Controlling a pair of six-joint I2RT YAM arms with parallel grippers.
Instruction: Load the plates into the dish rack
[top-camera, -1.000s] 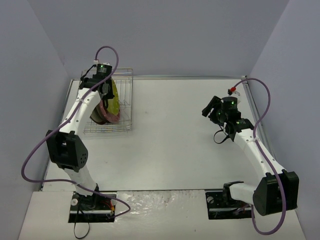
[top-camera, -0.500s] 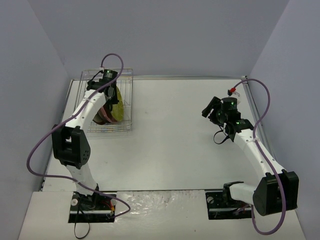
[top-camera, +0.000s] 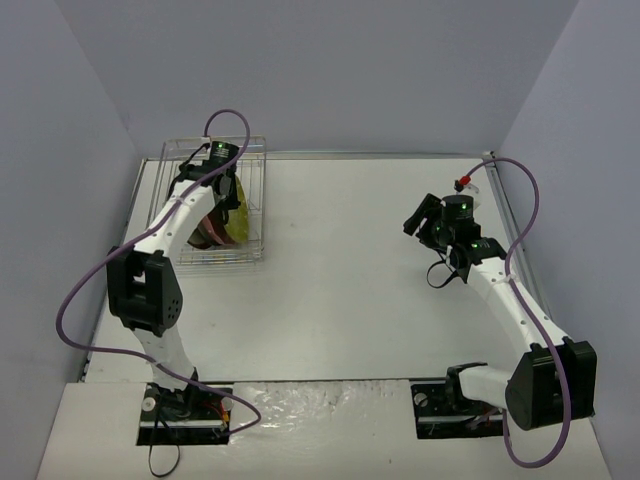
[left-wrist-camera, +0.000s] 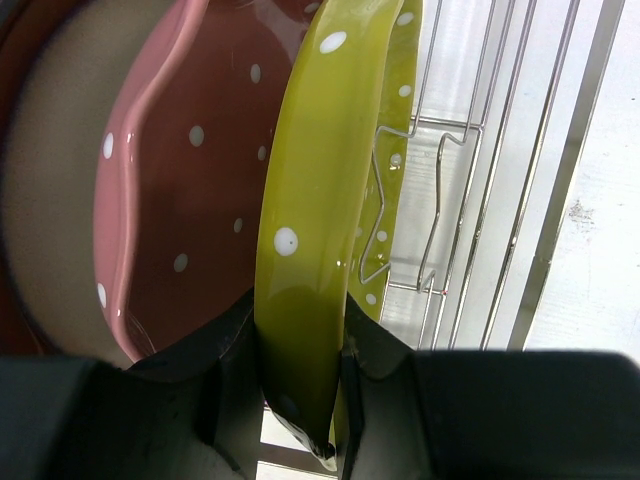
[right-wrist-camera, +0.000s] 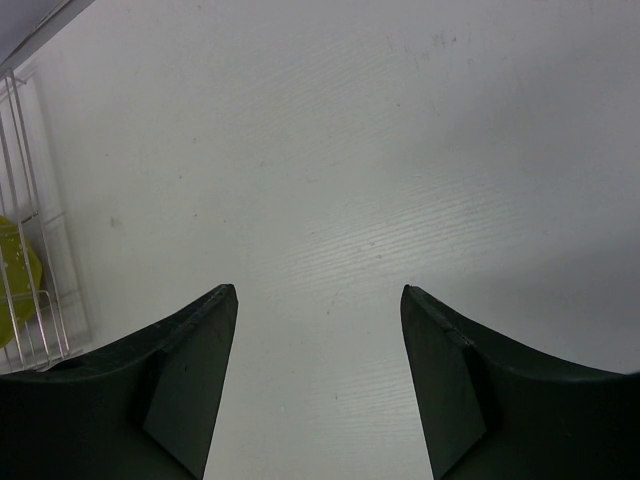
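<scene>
The silver wire dish rack (top-camera: 256, 205) stands at the far left of the table. In it, on edge, are a yellow-green dotted plate (left-wrist-camera: 310, 200), a pink dotted plate (left-wrist-camera: 190, 200) next to it, and a larger plate (left-wrist-camera: 50, 200) with a dark red-brown rim and beige centre behind that. My left gripper (left-wrist-camera: 300, 370) is shut on the rim of the yellow-green plate (top-camera: 233, 205), over the rack (left-wrist-camera: 500, 200). Above the bare table at the right, my right gripper (top-camera: 418, 218) is open and holds nothing (right-wrist-camera: 318, 292).
The rack's right-hand wires (right-wrist-camera: 30, 250) and a bit of the yellow-green plate (right-wrist-camera: 15, 280) show at the left edge of the right wrist view. Grey walls close the table at the back and both sides.
My left wrist has shifted a little to the right over the rack, still holding the yellow-green plate, and the left elbow has swung inward. The right arm has not moved.
</scene>
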